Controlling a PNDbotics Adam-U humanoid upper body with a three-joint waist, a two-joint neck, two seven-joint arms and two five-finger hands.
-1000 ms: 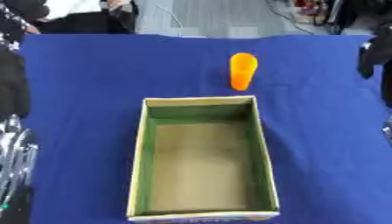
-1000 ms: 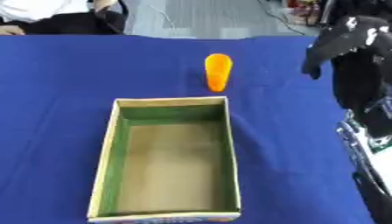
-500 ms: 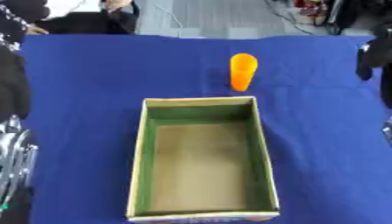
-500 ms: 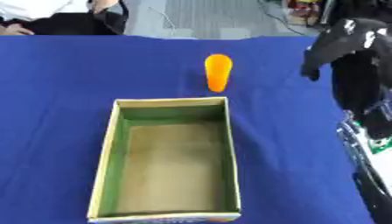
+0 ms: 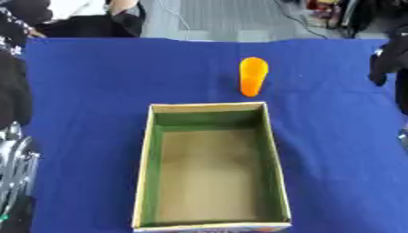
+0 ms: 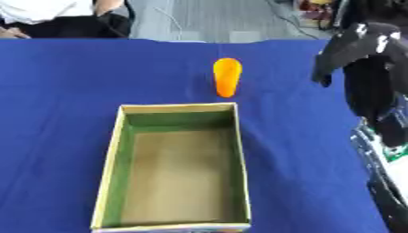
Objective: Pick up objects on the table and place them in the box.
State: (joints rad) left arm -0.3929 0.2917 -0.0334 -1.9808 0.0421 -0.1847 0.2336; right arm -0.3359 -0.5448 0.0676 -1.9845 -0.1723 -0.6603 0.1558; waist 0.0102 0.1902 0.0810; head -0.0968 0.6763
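Note:
An orange plastic cup stands upright on the blue table just beyond the far edge of the open cardboard box. Nothing shows inside the box, only its green inner walls and brown floor. My right hand hangs above the table's right side, to the right of the orange object and apart from it, its fingers nearly closed with nothing in them. My left hand shows only as a dark shape at the left edge, well away from the box and the orange object.
Blue cloth covers the whole table. My silver left arm stands at the lower left corner and my right forearm runs down the right edge. Dark clutter and cables lie beyond the far table edge.

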